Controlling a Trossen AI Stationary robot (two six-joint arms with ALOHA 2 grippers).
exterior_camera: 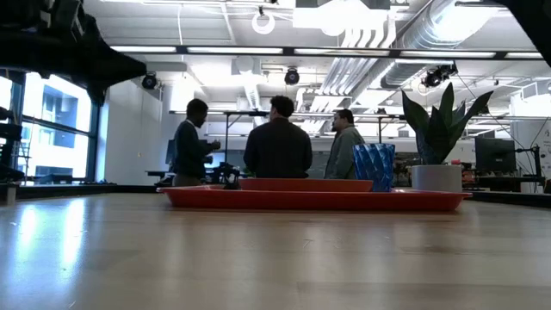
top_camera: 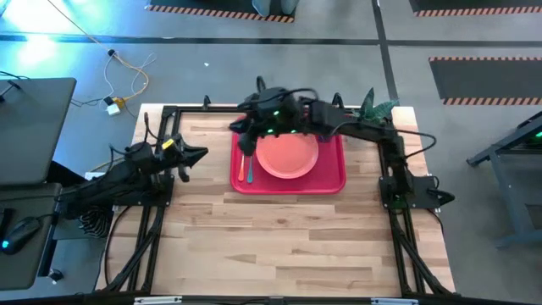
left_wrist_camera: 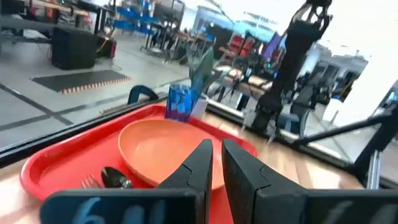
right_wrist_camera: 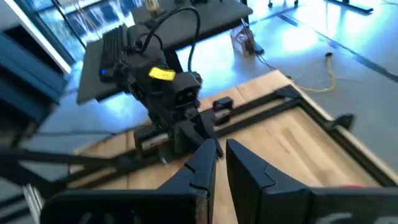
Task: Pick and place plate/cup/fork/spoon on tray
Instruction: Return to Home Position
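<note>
On the tray [top_camera: 335, 181] lie plate [top_camera: 287, 157], fork [top_camera: 240, 169], spoon [top_camera: 249, 166] and cup [left_wrist_camera: 182, 102].

Red tray [exterior_camera: 314, 200] on table [exterior_camera: 258, 258]; blue cup [exterior_camera: 374, 167], potted plant [exterior_camera: 437, 138] behind; three people [exterior_camera: 277, 142] beyond.

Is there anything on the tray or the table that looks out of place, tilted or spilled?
Nothing stands out. The plate lies flat in the tray, the fork and spoon lie side by side at its left edge, and the cup stands upright. No spill shows on the table.
</note>
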